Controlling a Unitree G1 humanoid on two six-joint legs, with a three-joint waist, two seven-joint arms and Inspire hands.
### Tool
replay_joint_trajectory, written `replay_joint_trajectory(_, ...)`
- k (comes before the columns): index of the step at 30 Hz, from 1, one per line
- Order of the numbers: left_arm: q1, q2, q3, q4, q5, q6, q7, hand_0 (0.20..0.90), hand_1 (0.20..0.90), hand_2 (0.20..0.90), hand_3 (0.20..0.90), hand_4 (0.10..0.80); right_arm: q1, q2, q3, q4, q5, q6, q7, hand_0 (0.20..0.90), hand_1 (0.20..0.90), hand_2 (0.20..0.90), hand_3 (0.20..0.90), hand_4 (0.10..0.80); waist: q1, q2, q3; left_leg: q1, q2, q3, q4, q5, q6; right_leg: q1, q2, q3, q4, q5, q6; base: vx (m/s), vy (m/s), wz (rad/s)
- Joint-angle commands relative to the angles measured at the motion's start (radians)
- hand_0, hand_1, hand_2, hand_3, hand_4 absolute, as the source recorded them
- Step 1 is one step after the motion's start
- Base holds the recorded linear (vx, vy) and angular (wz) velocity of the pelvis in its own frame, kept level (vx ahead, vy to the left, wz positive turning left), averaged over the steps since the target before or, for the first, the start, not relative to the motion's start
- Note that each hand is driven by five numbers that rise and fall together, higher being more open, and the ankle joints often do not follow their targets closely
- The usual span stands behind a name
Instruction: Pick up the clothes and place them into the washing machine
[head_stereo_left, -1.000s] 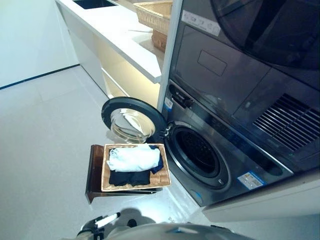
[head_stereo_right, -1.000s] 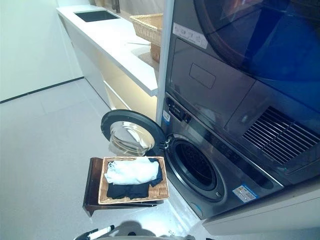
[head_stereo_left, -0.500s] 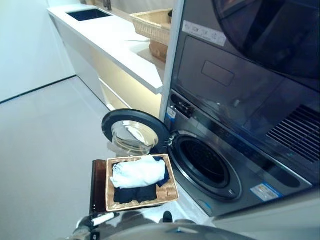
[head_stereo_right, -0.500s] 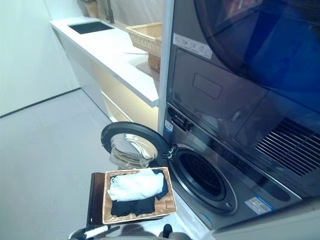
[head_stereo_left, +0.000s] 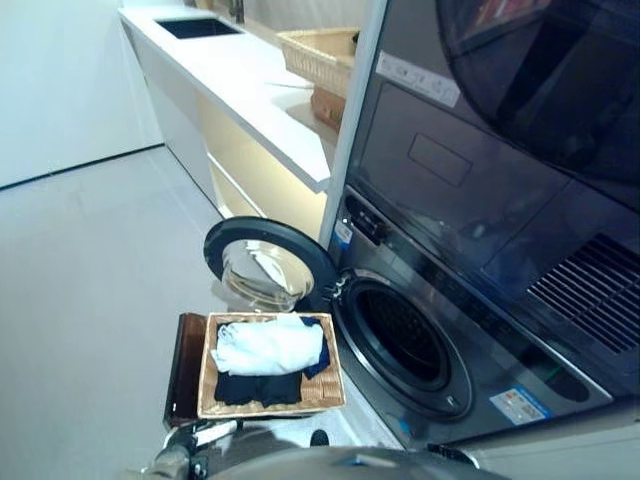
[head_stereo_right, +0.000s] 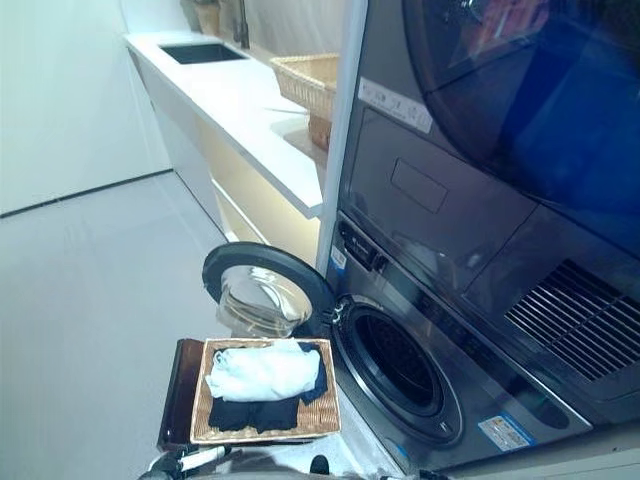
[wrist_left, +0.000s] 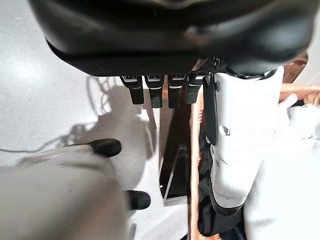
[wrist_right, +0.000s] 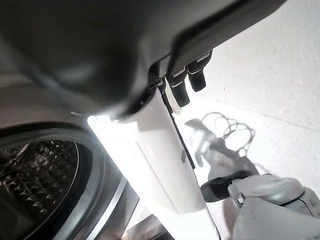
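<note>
A white cloth (head_stereo_left: 268, 345) lies on top of a dark cloth (head_stereo_left: 258, 387) in a wicker basket (head_stereo_left: 335, 375), which sits on a dark wooden stool (head_stereo_left: 185, 370). Just behind it, the washing machine's round door (head_stereo_left: 265, 270) is swung open and the drum (head_stereo_left: 400, 345) is dark inside. My left hand (wrist_left: 240, 140) hangs low by the stool's near edge, open and holding nothing, and its white-covered thumb (head_stereo_left: 215, 432) shows at the bottom of the left eye view. My right hand (wrist_right: 165, 150) hangs beside the drum opening (wrist_right: 40, 185), open and also holding nothing.
A second appliance (head_stereo_left: 500, 90) is stacked above the washer. A white counter (head_stereo_left: 250, 90) runs back on the left with a sink (head_stereo_left: 198, 27) and another wicker basket (head_stereo_left: 320, 55) on it. Grey floor (head_stereo_left: 80, 280) spreads to the left of the stool.
The whole picture has shifted as the head camera moved. The basket, the clothes and the open door stand as before.
</note>
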Motion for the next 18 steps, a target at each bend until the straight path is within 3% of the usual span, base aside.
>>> replay_joint_trajectory(1,-0.048,-0.008,-0.015,0.005,0.003,-0.026,0.019,0.900,0.900,0.900,0.900,0.800,-0.055,-0.053,0.003,0.010,0.003,-0.019,-0.017,0.900,0.900,0.900,0.900,0.800,-0.013,0.033,-0.026,-0.027,0.137,0.013,-0.193,0.188,-0.051,0.024,-0.054,0.027,0.154,-0.156,0.134,-0.063,0.287,0.15)
replay_joint_trajectory(2,-0.053,-0.015,-0.030,-0.009,0.011,-0.030,0.023,0.900,0.900,0.900,0.900,0.800,-0.064,-0.061,0.022,0.001,-0.020,-0.021,-0.025,0.900,0.900,0.900,0.900,0.800,-0.018,0.056,-0.024,-0.017,0.166,0.020,-0.202,0.185,-0.061,0.003,-0.064,0.030,0.185,-0.176,0.145,0.000,0.180,0.00)
replay_joint_trajectory(4,-0.060,-0.016,-0.040,-0.010,0.021,-0.028,0.023,0.900,0.900,0.900,0.900,0.800,-0.068,-0.065,0.024,-0.002,-0.033,-0.022,-0.033,0.900,0.900,0.900,0.900,0.800,-0.021,0.071,-0.024,-0.003,0.163,0.031,-0.218,0.184,-0.063,0.002,-0.074,0.023,0.193,-0.175,0.154,0.002,0.279,-0.24)
replay_joint_trajectory(5,-0.090,-0.003,-0.084,-0.034,0.042,-0.036,0.033,0.900,0.900,0.900,0.900,0.800,-0.105,-0.074,0.067,-0.042,-0.088,-0.017,-0.064,0.900,0.900,0.900,0.900,0.800,-0.024,0.084,-0.007,-0.012,0.126,0.029,-0.232,0.181,-0.055,-0.012,-0.102,0.041,0.177,-0.137,0.170,-0.019,0.288,-0.14)
replay_joint_trajectory(6,-0.090,-0.003,-0.084,-0.034,0.042,-0.036,0.033,0.900,0.900,0.900,0.900,0.800,-0.105,-0.074,0.067,-0.042,-0.088,-0.017,-0.064,0.900,0.900,0.900,0.900,0.800,-0.024,0.084,-0.008,-0.015,0.126,0.029,-0.232,0.181,-0.055,-0.014,-0.102,0.041,0.176,-0.136,0.170,-0.073,0.347,0.00)
replay_joint_trajectory(7,-0.114,0.023,-0.081,-0.041,0.054,-0.037,0.044,0.900,0.900,0.900,0.900,0.800,-0.142,-0.074,0.112,-0.063,-0.140,-0.013,-0.079,0.900,0.900,0.900,0.900,0.800,-0.015,0.090,-0.008,-0.019,0.101,0.047,-0.234,0.170,-0.048,-0.020,-0.125,0.055,0.148,-0.104,0.182,-0.032,0.148,-0.11)
replay_joint_trajectory(9,-0.137,0.045,-0.071,-0.041,0.048,-0.041,0.057,0.900,0.900,0.900,0.900,0.800,-0.196,-0.076,0.170,-0.081,-0.213,-0.010,-0.099,0.900,0.900,0.900,0.900,0.800,-0.001,0.094,0.003,-0.028,0.083,0.051,-0.234,0.160,-0.041,-0.037,-0.138,0.079,0.126,-0.087,0.186,-0.083,0.193,-0.41)
replay_joint_trajectory(13,-0.147,0.058,-0.047,-0.033,0.020,-0.044,0.076,0.900,0.900,0.900,0.900,0.800,-0.260,-0.067,0.231,-0.120,-0.292,-0.001,-0.119,0.900,0.900,0.900,0.900,0.800,0.013,0.091,0.019,-0.024,0.079,0.054,-0.234,0.160,-0.038,-0.032,-0.148,0.082,0.114,-0.087,0.192,-0.046,0.085,-0.10)
replay_joint_trajectory(18,-0.105,0.037,-0.022,-0.056,-0.008,-0.050,0.102,0.900,0.900,0.900,0.900,0.800,-0.342,-0.100,0.319,-0.326,-0.505,0.021,-0.192,0.900,0.900,0.900,0.900,0.800,0.022,0.085,0.037,-0.007,0.076,0.054,-0.234,0.157,-0.035,-0.013,-0.153,0.069,0.104,-0.098,0.197,0.020,0.039,0.02)
